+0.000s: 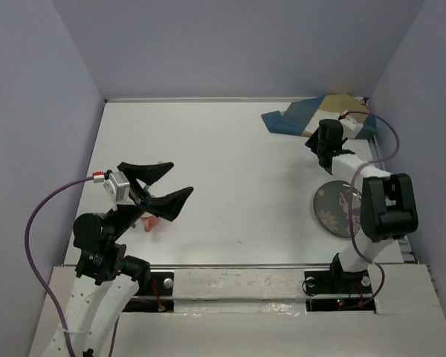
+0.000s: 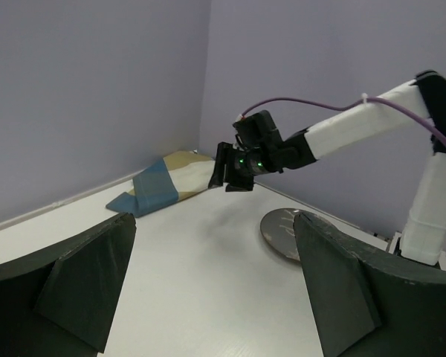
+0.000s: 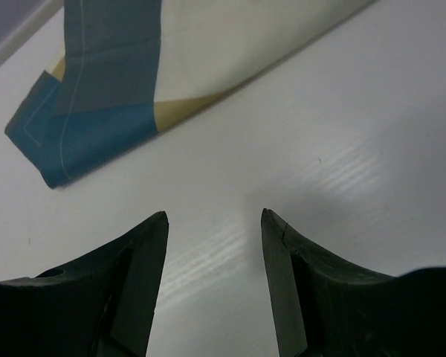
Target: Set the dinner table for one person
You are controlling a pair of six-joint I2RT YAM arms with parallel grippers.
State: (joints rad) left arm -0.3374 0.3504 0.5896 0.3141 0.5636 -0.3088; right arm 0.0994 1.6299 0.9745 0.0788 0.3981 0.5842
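The white dinner table (image 1: 230,149) fills the top view. A folded blue, tan and white placemat (image 1: 320,115) lies at its back right corner. It also shows in the left wrist view (image 2: 152,190) and the right wrist view (image 3: 134,74). A dark patterned plate (image 1: 333,210) lies flat at the right, also in the left wrist view (image 2: 279,227). My right gripper (image 1: 323,152) is open and empty above bare table just short of the placemat, as the right wrist view (image 3: 214,216) shows. My left gripper (image 1: 181,178) is open and empty, raised over the left side (image 2: 214,223).
A small pink object (image 1: 152,222) lies on the table under my left gripper, mostly hidden by it. Lilac walls close the table in at the back and both sides. The right arm's forearm (image 2: 357,130) reaches over the plate.
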